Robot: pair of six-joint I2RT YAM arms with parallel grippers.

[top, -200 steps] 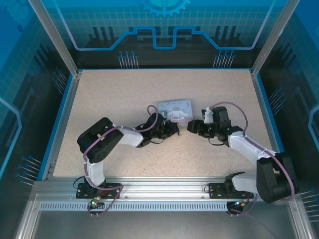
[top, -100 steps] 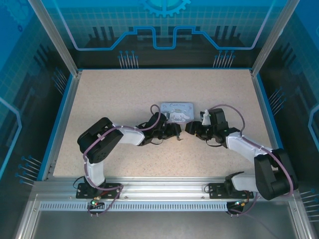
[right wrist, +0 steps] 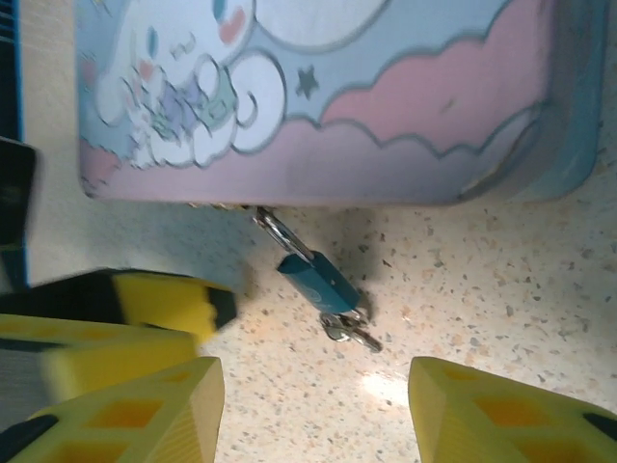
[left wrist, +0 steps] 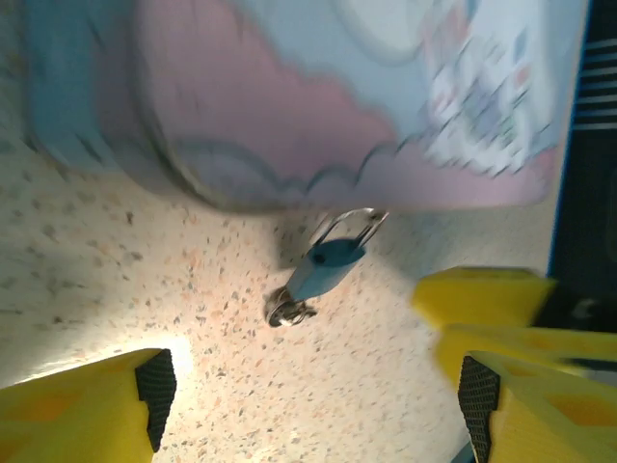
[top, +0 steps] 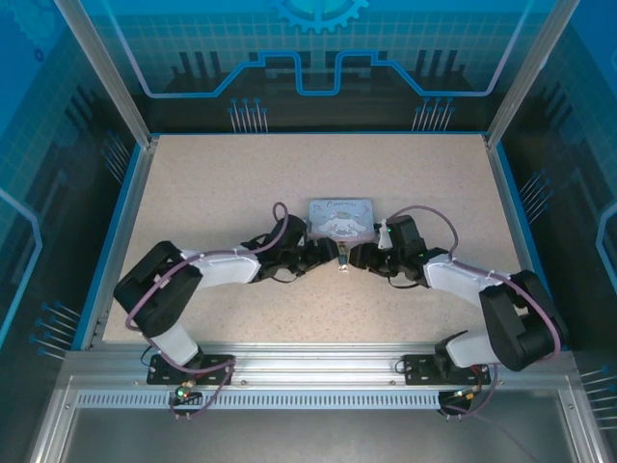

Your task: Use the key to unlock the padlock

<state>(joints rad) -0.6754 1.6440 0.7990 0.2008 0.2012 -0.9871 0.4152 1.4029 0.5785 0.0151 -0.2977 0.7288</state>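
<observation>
My left gripper (left wrist: 313,397) stands wide open. Its yellow fingertips (left wrist: 92,410) sit far apart at the bottom corners of the wrist view, with nothing between them but the speckled beige table (left wrist: 116,280). My right gripper (right wrist: 313,395) also has its jaws parted and holds nothing. From above, the two grippers face each other low over the table, left (top: 326,254) and right (top: 361,257), close on either side of the lock.

Just ahead of both sets of fingers lies the small teal-blue padlock with a thin silver shackle (left wrist: 328,265). It rests on the table against the near edge of the pale blue rectangular cartoon tin with pink clouds (right wrist: 337,106). The shackle runs up to the rim of the tin and seems to be hooked into its clasp, though the joint itself is too small to make out.

The tiny silver metal key (right wrist: 347,333) sits at the bottom end of the padlock body. I judge it to be seated in the keyhole, since it lines up with the lock and touches it in both wrist views.

So the key looks to be in place, and neither of my grippers is touching it or the padlock. The shackle appears to be closed in the body, so I take the lock to be still shut. I cannot tell whether the key has been turned at all. What remains is to steady the padlock body with one gripper, pinch the key head with the other, twist it, and pull the shackle free.
</observation>
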